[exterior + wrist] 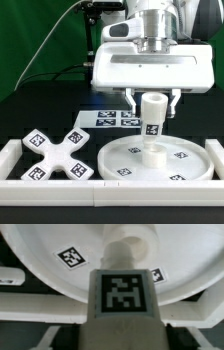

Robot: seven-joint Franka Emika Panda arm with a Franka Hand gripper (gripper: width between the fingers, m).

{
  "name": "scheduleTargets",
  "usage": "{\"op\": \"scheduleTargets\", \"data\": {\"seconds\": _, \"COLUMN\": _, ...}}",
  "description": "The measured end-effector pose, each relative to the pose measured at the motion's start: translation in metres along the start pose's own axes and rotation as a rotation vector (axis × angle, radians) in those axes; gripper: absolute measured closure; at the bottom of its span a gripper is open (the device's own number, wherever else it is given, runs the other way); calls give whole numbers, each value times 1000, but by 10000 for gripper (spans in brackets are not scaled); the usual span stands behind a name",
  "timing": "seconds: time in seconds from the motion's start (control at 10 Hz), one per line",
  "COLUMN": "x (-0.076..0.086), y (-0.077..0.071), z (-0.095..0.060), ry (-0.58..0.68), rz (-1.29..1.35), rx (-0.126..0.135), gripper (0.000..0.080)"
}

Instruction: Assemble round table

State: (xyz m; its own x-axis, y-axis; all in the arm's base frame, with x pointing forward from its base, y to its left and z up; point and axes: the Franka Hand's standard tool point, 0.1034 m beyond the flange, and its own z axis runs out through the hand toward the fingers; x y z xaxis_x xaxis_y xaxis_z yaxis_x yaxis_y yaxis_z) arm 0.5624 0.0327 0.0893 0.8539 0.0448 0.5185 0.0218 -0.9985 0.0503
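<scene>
Fingers (133, 99) sit either side of the leg (152, 125) at its top end, one per side, clamping it.

Leg is upright, bottom end on the middle of the round disc (120, 160). Tag on the leg faces the ext cam. Wrist cam: leg (122, 291) fills the centre of frame w/ its tag square-on, disc (45, 274) behind it, two disc tags partly visible.

Disc lies flat on the surface (60, 112), toward the ext view's right, several tags round its top face.

Cross base (58, 155) lies flat on the ext view's left, near the disc but apart, tags on its arms, untouched.

Marker board (112, 118) is flat behind the disc, partly hidden by leg + hand.

White rail (12, 160) runs along the ext view's left edge and front.
</scene>
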Motion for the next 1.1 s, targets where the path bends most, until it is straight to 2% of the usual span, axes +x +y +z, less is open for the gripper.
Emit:
{"op": "scheduleTargets", "data": {"seconds": 0.3, "x": -4, "y": -11, "z": 2, "ry": -8, "rz": -10, "rx": 11, "gripper": 393}}
{"op": "scheduleTargets", "data": {"seconds": 0.5, "x": 0, "y": -12, "z": 5, "ry": 0, "rz": -10, "rx": 11, "gripper": 393}}
{"op": "scheduleTargets", "data": {"seconds": 0.7, "x": -4, "y": -11, "z": 13, "ry": -14, "rz": -9, "rx": 10, "gripper": 393}}
{"op": "scheduleTargets", "data": {"seconds": 1.1, "x": -2, "y": -11, "z": 16, "ry": 22, "rz": -16, "rx": -2, "gripper": 393}}
